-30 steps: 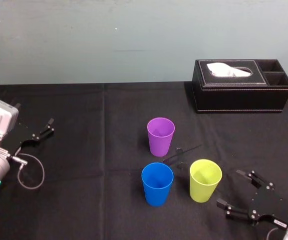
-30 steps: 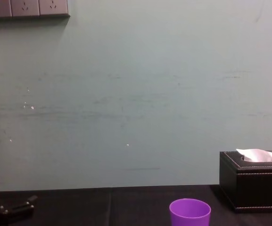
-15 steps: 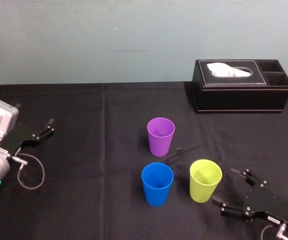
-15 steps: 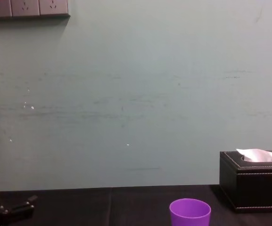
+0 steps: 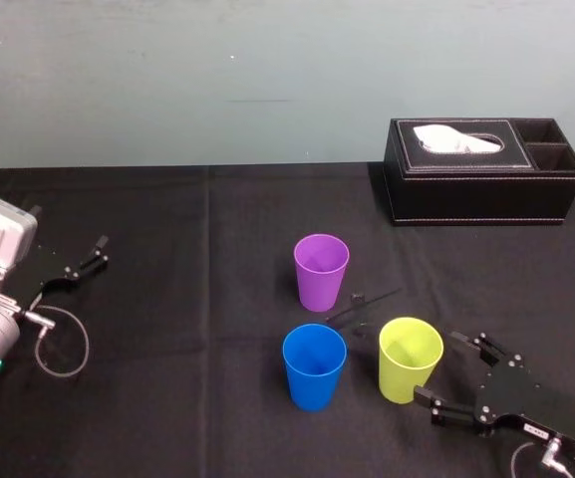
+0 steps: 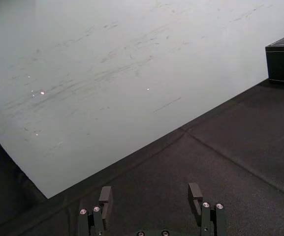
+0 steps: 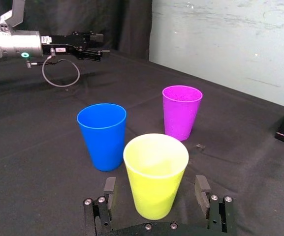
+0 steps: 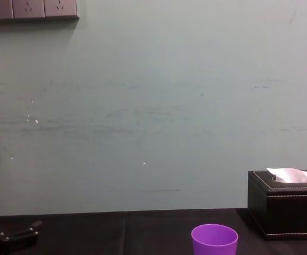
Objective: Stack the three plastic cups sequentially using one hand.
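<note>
Fingers (image 5: 471, 344) of right gripper (image 5: 438, 366) spread just beside yellow cup (image 5: 410, 358) (no contact visible); blue cup (image 5: 314, 364), purple cup (image 5: 321, 271) upright on counter (image 5: 217, 249); left gripper (image 5: 93, 254) idle, fingers spread.

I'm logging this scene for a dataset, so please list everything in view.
purple cup: one, purple, table centre, farthest back
blue cup: one, blue, nearer, left of the yellow-green
yellow-green cup: one, yellow-green, near right
thin strip: one, black, lying between the cups
tissue box: one, black, white tissue on top, far right
table: one, black cloth
wall sockets: three, grey, high on the wall
left gripper: black, open, parked at the table's left
right gripper: black, open, beside the yellow-green cup
</note>
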{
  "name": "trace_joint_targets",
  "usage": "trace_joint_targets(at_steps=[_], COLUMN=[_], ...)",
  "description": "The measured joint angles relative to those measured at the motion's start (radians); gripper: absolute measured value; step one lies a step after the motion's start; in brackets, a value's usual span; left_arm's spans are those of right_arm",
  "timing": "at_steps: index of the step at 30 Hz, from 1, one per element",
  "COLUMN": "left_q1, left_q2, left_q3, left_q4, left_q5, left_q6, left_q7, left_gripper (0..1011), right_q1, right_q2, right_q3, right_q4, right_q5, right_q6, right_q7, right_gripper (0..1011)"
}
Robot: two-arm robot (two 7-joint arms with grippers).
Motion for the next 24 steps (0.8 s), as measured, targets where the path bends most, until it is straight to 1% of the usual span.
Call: trace_joint_targets(at_steps=[14, 24], left_q1=[0.000, 0.000], left_q2=[0.000, 0.000], left_q3=[0.000, 0.000], left_q4=[0.000, 0.000], left_q5=[0.000, 0.000], left_q6=[0.000, 0.000], left_q7=[0.000, 0.000], left_gripper=[1010, 1010], right_q1=[0.059, 0.093], right_q2=[-0.025, -0.036], right_q3=[-0.032, -0.055], right_q4=[0.038, 0.060], right_q5=[-0.002, -0.006], right_q6=[0.016, 0.021], right_q7=[0.011, 0.020], right_gripper=[1004, 1004])
